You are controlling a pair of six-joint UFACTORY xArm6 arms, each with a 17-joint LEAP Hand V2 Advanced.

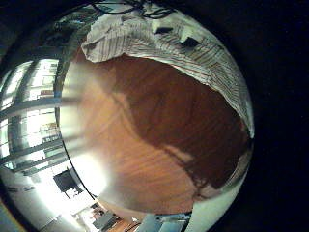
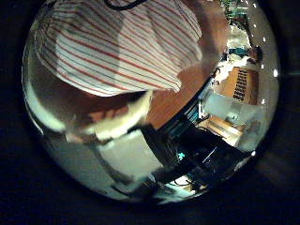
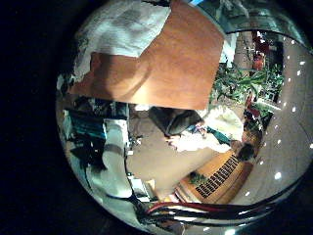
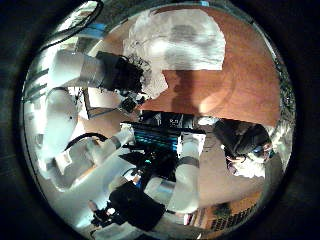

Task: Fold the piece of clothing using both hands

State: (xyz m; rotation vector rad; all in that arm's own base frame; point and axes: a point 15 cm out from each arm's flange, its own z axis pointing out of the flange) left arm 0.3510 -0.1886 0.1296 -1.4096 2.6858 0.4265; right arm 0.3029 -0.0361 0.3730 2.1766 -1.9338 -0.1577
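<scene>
smooth reddish-brown wooden table (image 1: 154,126) in a bright room with tall windows (image 1: 29,116) carries the striped, rumpled clothing (image 2: 117,47) bunched on its top near one edge, soft cloth with thin stripes; neither hand's finger state can be told.

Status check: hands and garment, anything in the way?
Hand fingers not visible, state unknown. Striped garment bunched on the wooden table, not folded flat. Nothing seen blocking it.
</scene>
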